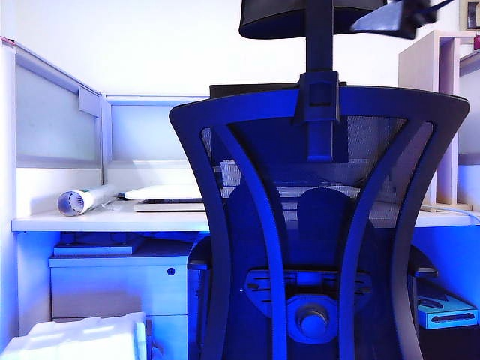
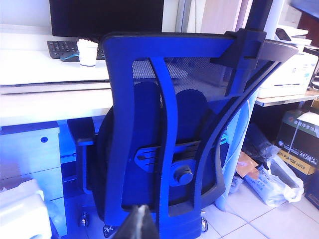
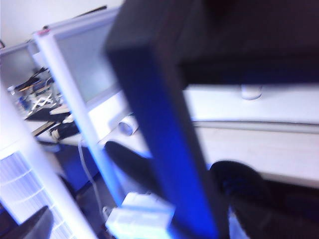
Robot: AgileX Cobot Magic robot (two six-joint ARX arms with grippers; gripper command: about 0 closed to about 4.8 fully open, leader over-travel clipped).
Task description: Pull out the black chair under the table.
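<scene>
Closest to the lens in the exterior view: black chair [image 1: 315, 225], hourglass plastic frame with see-through mesh, centre post rising to a headrest, backrest standing in front of the table [image 1: 112, 221] edge. Left of it, white drawer cabinet [image 1: 112, 289] under the flat white top, paper roll [image 1: 82, 201] lying on it, pale partition panels behind. Right gripper [image 1: 394, 19] a dark blur high beside the headrest; opening impossible to tell. From the left wrist view: chair [image 2: 149, 124] seen from behind, armrest tucked below the table [image 2: 50, 99], castors on pale tiles, free floor to one side narrowed by plastic bags [image 2: 274, 179]. Left gripper [image 2: 141, 224] only a dark tip low before the chair base; cannot tell how wide, nothing seen held. From the right wrist view: all blurred, chair [image 3: 164, 124] frame edge as a dark slanted bar, table [image 3: 259, 139] beyond.
</scene>
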